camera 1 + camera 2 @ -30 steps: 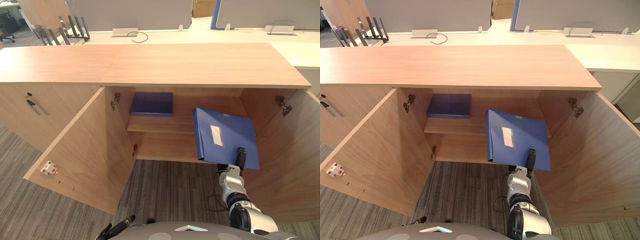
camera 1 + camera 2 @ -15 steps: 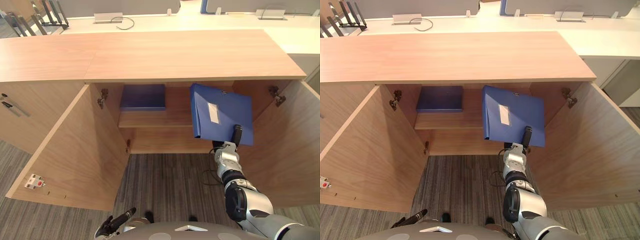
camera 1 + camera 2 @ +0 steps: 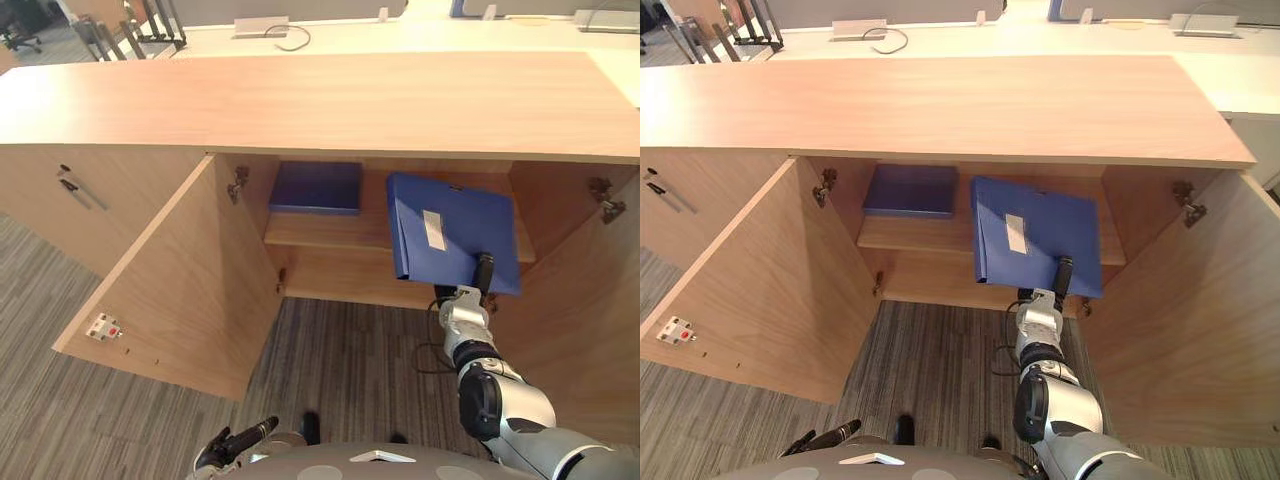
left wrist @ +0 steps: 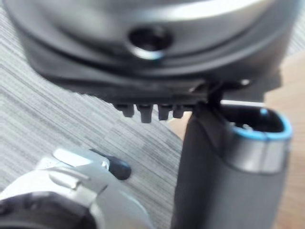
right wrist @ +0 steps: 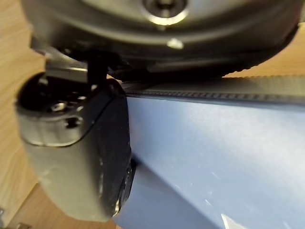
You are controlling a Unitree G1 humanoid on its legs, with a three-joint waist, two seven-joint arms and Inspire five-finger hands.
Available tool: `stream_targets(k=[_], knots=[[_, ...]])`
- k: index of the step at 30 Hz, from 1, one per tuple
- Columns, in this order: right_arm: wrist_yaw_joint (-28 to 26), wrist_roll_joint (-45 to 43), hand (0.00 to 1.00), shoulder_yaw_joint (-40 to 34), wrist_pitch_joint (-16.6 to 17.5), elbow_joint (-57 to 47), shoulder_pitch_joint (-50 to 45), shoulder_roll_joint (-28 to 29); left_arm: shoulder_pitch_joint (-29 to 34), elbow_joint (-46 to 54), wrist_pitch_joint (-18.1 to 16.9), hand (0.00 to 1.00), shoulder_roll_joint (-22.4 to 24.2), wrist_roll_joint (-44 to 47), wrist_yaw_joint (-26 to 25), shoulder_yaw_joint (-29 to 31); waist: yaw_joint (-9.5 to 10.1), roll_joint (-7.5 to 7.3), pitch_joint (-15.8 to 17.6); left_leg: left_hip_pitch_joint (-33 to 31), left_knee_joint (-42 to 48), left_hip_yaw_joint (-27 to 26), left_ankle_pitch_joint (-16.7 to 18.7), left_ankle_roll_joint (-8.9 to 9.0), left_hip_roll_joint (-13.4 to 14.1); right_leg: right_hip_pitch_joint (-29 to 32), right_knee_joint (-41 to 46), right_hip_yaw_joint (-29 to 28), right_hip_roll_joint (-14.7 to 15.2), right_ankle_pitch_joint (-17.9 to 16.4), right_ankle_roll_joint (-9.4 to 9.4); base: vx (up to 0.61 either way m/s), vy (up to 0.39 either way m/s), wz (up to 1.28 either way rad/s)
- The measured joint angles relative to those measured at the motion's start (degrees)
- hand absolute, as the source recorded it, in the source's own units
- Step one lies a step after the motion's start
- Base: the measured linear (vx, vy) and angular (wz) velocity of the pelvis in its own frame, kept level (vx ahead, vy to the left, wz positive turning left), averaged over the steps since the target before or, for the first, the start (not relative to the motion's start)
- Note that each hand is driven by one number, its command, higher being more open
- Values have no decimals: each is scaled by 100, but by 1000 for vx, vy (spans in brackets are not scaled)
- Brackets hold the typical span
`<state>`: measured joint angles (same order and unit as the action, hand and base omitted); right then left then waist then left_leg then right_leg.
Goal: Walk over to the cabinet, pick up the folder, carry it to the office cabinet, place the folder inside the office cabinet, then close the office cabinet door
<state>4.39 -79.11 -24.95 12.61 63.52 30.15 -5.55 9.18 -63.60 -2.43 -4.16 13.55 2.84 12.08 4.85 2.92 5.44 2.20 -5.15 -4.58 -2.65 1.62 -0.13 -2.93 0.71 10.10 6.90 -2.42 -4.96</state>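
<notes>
From the head: folder (image 3: 450, 235) pinched at its near edge by the right hand (image 3: 484, 272), far part over the shelf (image 3: 320, 229) of the cabinet (image 3: 320, 100) — bare board between it and a second folder (image 3: 317, 187) (both doors (image 3: 170, 290) wide); left hand (image 3: 245, 438) low, grip unreadable. At the right wrist: thumb (image 5: 81, 157) clamped on the blue cover.

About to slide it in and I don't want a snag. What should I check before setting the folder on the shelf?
1. Grip: right hand pinches the folder at its near edge, thumb on top. Ok.
2. Doors: left door and right door both stand wide open. Ok.
3. Room on the shelf: second folder lies flat on its left part, beside the held one and not under it. Ok.
4. Folder's far edge already resting on the shelf: cannot tell.
5. Left hand hangs low, holding nothing, free for the door. Ok.
</notes>
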Motion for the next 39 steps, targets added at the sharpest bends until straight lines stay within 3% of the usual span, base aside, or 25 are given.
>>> stream_targets(k=[7,9,11,14,15,16,19,22,23,24,26,30,39], knots=[[-1,-5,0,94,25,83,-2,-52,-18,73,-19,100,-99,-95,-33,-287,-45,6,-3,-130,95,182,89,-39,-25,15,-42,32,-10,7,-4,101,-10,5],[-1,-5,0,67,58,84,-22,-108,-11,185,-23,100,-52,-93,-54,-212,-53,34,29,-720,1476,283,777,-70,27,-82,15,93,-2,17,-4,39,24,25],[3,-5,0,12,78,81,-52,-106,10,190,-17,100,62,-91,-128,-4,-54,150,105,-980,2666,260,1203,-96,158,-441,12,151,-75,-2,7,33,59,17],[10,-4,0,-15,77,-274,-84,-17,47,329,-22,100,196,-86,-156,280,8,176,121,-1384,3936,-148,1259,-97,330,-721,11,218,-101,-278,93,3,9,3],[7,-3,0,-4,70,-478,-84,3,35,353,-20,100,267,-86,-168,367,8,264,163,-1460,4210,-239,1259,-98,425,-788,16,228,-115,-321,60,-35,29,-1],[6,-2,0,17,67,-626,-87,19,54,367,-24,100,343,-75,-171,453,27,320,180,-1485,4386,-337,1231,-139,505,-806,0,216,-129,-375,119,-91,38,-1],[7,35,0,40,71,-818,-144,71,154,396,-17,100,421,-70,-147,590,86,302,178,-1656,4648,-354,1110,-176,514,-820,33,109,-70,-403,167,-41,47,-12],[5,225,0,45,66,-874,-304,77,247,404,-16,100,536,-65,-139,851,111,321,162,-1644,3665,-259,1252,-44,514,-641,176,-28,35,-436,83,92,108,-21],[6,226,0,35,56,-873,-378,60,280,395,-12,100,592,-67,-145,859,130,404,120,-1464,2800,-138,982,24,534,-533,307,-96,49,-498,-60,152,197,-27],[-6,225,0,12,46,-874,-453,63,298,370,7,100,589,-45,-124,931,136,368,126,-1376,2732,-217,983,-6,438,-525,370,-162,150,-517,-147,119,164,-34],[6,237,0,5,-13,-867,-709,241,378,362,-50,100,521,-76,-148,950,160,142,117,-1174,2475,-468,1014,-99,208,-511,381,-202,407,-530,-178,169,152,-28],[6,237,0,47,-129,-865,-851,322,382,350,-57,100,513,-135,-145,896,154,152,98,-810,2004,-743,949,-239,-46,-541,305,-217,675,-404,-367,140,109,-26],[6,237,0,44,-79,-569,-959,133,415,271,-116,100,330,-301,-133,584,131,135,-20,-148,631,-831,355,-229,-142,-504,85,-209,606,7,-399,33,3,-11]])
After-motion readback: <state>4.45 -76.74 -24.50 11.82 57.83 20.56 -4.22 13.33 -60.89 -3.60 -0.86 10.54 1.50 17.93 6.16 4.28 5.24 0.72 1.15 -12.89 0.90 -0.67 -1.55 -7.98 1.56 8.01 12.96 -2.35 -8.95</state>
